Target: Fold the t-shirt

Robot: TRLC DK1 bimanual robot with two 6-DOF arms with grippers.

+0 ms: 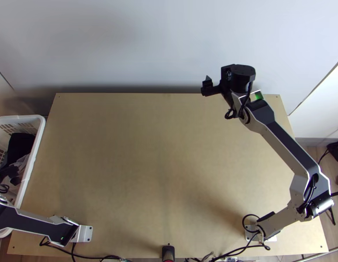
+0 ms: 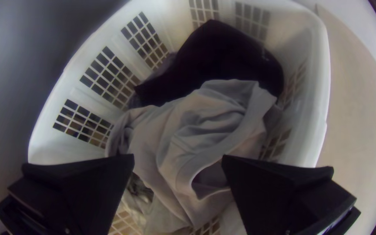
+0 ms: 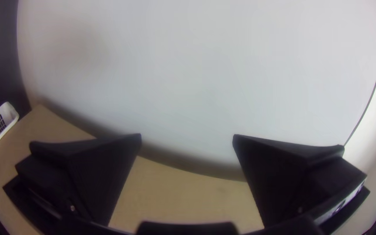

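Risk, first: the left gripper (image 2: 178, 157) is facing a mixed load, and a deep or wide pinch could be catching the black garment (image 2: 227, 56) or the off-white cloth (image 2: 162, 217) along with the shirt, since all are lying against one another.
Risk, second: a shallow pinch on one loose fold could be slipping during the lift, the fabric being bunched, with no edge squarely presented.
Risk, third: the white plastic basket (image 2: 316, 65) could be snagging cloth or fingers, its walls standing close around the load.

Item: light grey garment (image 2: 175, 135), probably the t-shirt. Lying crumpled in the basket, beside the wooden table (image 1: 147, 153); a banded opening is showing among its folds. In the left wrist view it is spreading across the gap between the left fingers and past their tips; whether they are touching it, one cannot tell.

Left fingers: standing wide apart, gripping nothing.
Right gripper (image 3: 188, 136): hanging near the table's far edge, well apart from the shirt; fingers standing widely parted, carrying nothing.

Folding: not yet begun; lifting the shirt onto the table is probably coming first.
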